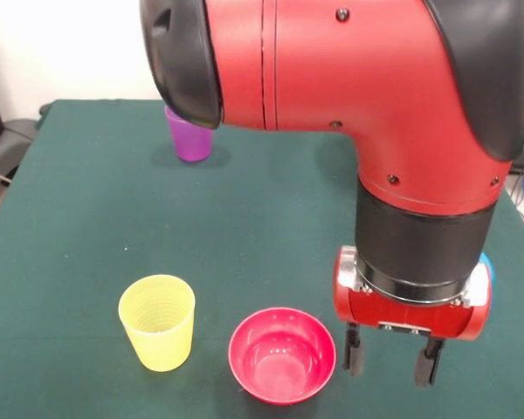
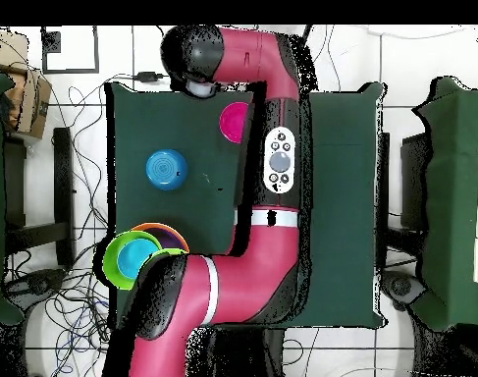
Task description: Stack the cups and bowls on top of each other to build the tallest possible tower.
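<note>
The red and black arm (image 1: pixel 358 96) reaches across the green surface (image 1: pixel 87 218) and ends at the near right of the front view, where the tool (image 1: pixel 391 356) hangs with its two black fingers (image 1: pixel 354 349) pointing down, spread apart and holding nothing. The tips do not touch the cloth.

Just beside the tool, toward the middle of the near edge, sits the pink-red bowl (image 1: pixel 282 354), upright and empty. The pale yellow ribbed cup (image 1: pixel 157 321) stands upright close by on the bowl's other side, not touching it. The translucent purple cup (image 1: pixel 190 140) stands well apart at the far side, partly hidden behind the arm's black elbow.

In the overhead view, a blue bowl (image 2: pixel 167 169) lies upside down by itself on the surface, well apart from the pink-red bowl (image 2: pixel 235 120), which is half covered by the arm. The tower (image 2: pixel 139 253) sits at the corner of the surface nearest the robot's base: a lime green bowl and a blue bowl nested with the large orange bowl (image 2: pixel 172 234), with a thin purple rim showing between them. The arm's lower link overlaps one side of the pile.
</note>
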Robot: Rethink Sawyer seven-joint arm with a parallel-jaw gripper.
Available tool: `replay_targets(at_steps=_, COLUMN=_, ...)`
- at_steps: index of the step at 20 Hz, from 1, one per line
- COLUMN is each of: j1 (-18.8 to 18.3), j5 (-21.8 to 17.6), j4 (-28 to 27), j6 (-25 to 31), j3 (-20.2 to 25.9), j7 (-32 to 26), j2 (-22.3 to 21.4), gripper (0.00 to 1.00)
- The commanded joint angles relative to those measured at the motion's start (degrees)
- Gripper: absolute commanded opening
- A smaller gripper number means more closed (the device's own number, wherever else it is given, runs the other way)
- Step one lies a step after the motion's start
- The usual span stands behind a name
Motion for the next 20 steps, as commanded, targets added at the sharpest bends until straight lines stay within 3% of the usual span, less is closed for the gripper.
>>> replay_targets(at_steps=1, j1=-0.1, j5=-6.8, j4=0.0, j6=2.3, j3=8.2, j7=-18.1, j2=0.3, gripper=1.00)
replay_targets(at_steps=16, j1=-3.3, j5=-13.1, j4=0.3, j6=7.6, j3=13.8, j7=-20.6, j2=-3.0, gripper=1.00)
replay_targets(at_steps=20, j1=-4.8, j5=-15.1, j4=0.3, j6=8.4, j3=16.4, j7=-23.6, j2=-2.8, gripper=1.00)
